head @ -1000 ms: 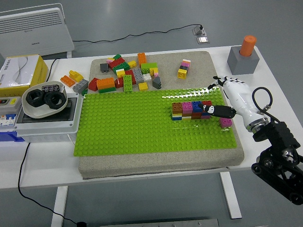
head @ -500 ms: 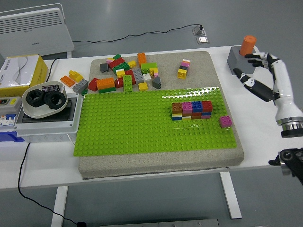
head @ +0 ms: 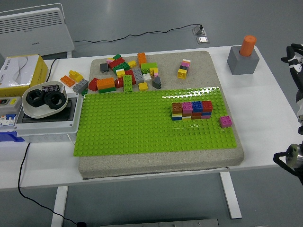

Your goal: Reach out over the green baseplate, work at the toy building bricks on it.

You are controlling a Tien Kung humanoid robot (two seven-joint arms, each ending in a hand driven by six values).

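**Right hand at frame edge, clear of baseplate**

The robot's right hand point(head: 296, 56) appears only partly at the picture's right edge, beyond the white table point(head: 265, 109); it touches nothing visible, and how far its fingers are spread cannot be told. The flat green studded baseplate point(head: 142, 125) lies on a beige mat point(head: 161, 161) at table centre. A short wall of stacked brown, pink, blue and red bricks point(head: 191, 110) stands on its right part, with a single pink brick point(head: 226, 121) just beside it. Loose mixed-colour bricks point(head: 125, 75) lie on the mat behind the baseplate.
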